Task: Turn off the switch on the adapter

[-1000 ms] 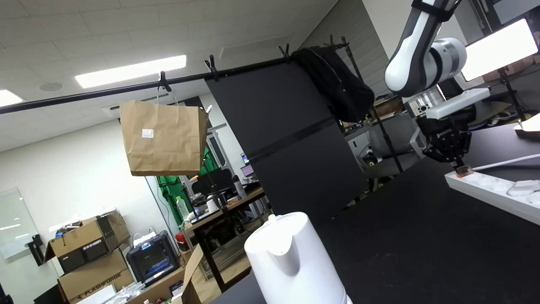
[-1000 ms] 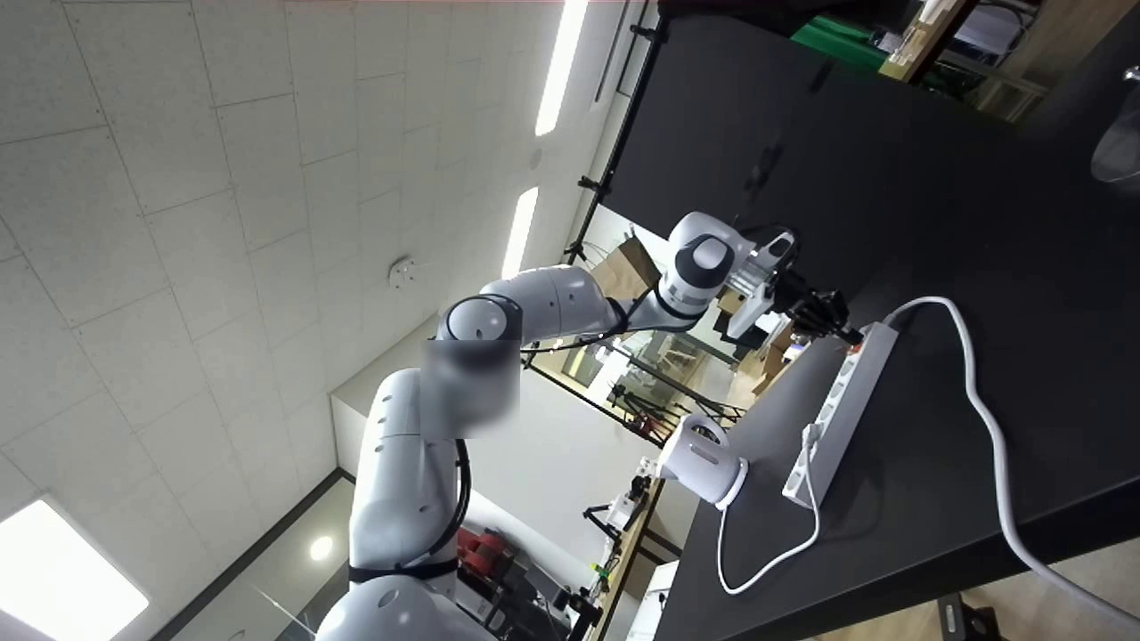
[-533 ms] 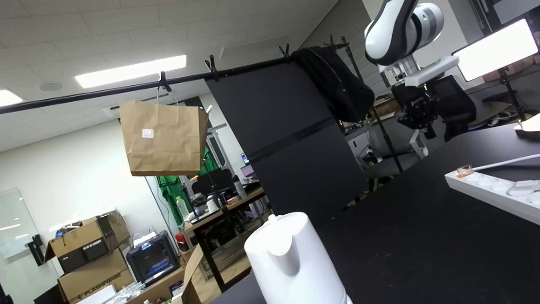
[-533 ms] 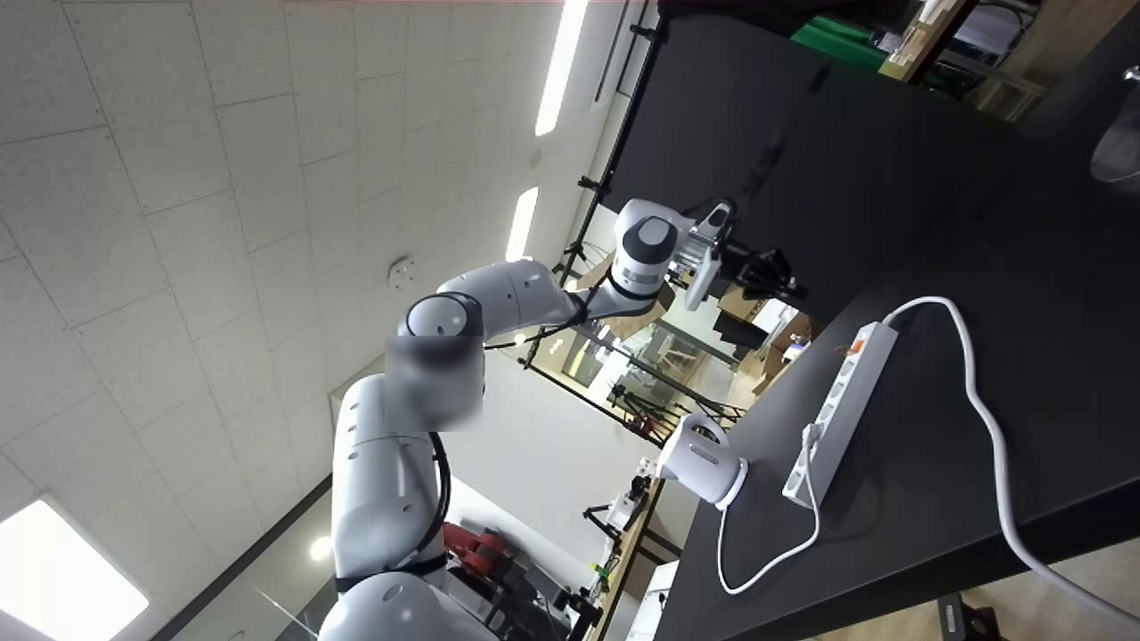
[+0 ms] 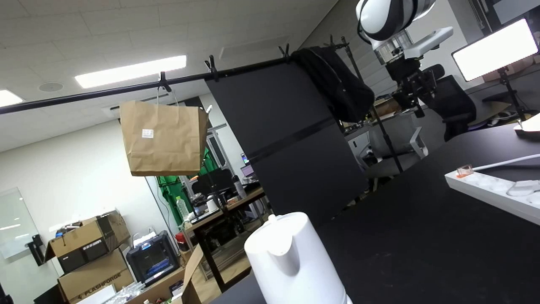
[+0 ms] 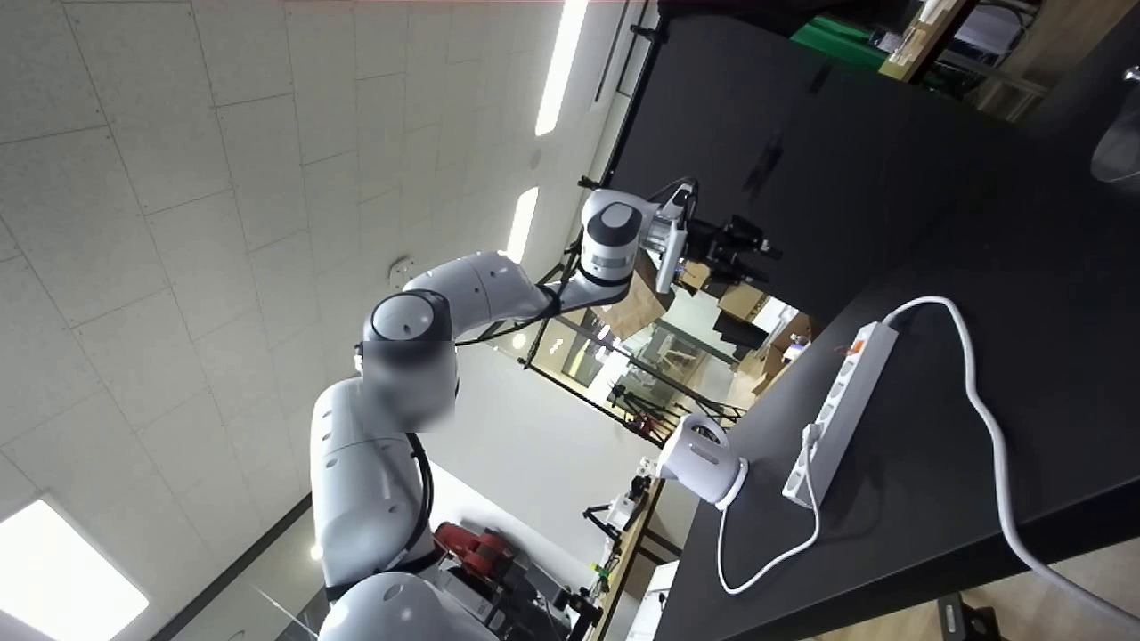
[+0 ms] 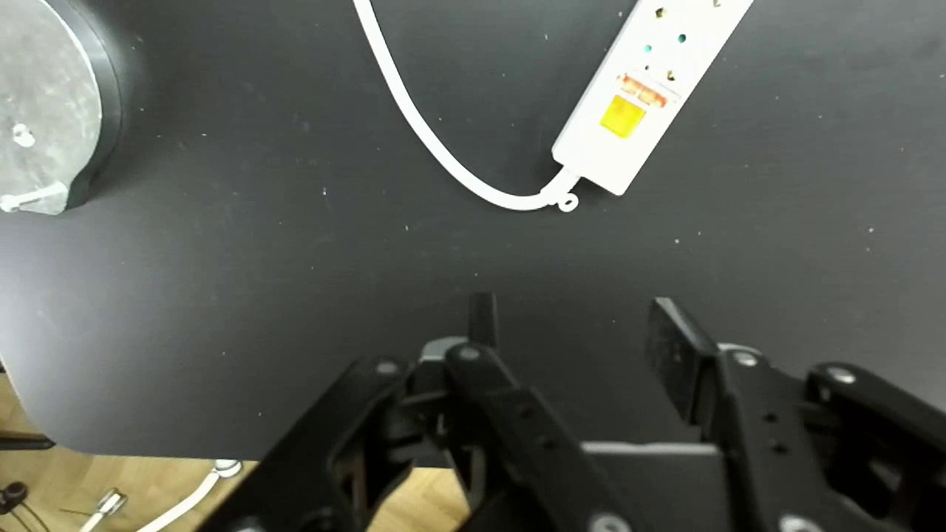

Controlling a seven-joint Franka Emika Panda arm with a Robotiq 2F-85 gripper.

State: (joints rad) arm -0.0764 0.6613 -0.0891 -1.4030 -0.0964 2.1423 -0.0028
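The adapter is a long white power strip point(image 6: 842, 409) lying on the black table. Its switch point(image 7: 623, 116) looks yellow in the wrist view, near the cable end; in both exterior views the switch point(image 6: 858, 345) looks orange. A clear piece stands around it in an exterior view. Whether it is on or off I cannot tell. My gripper point(image 7: 575, 314) hangs well above the table, apart from the strip, its two fingers spread with nothing between them. In both exterior views the gripper point(image 6: 769, 264) is up and away from the switch end.
A white kettle point(image 6: 699, 461) stands on the table, its plug point(image 6: 810, 434) in the strip. The strip's thick white cable point(image 7: 443, 155) curves over the table. A round grey base point(image 7: 44, 111) sits near a table corner, in the wrist view.
One second ago the fingertips were down at the switch. Since then the arm has lifted and drawn back from the strip, and the jaws have opened. The strip has not moved.
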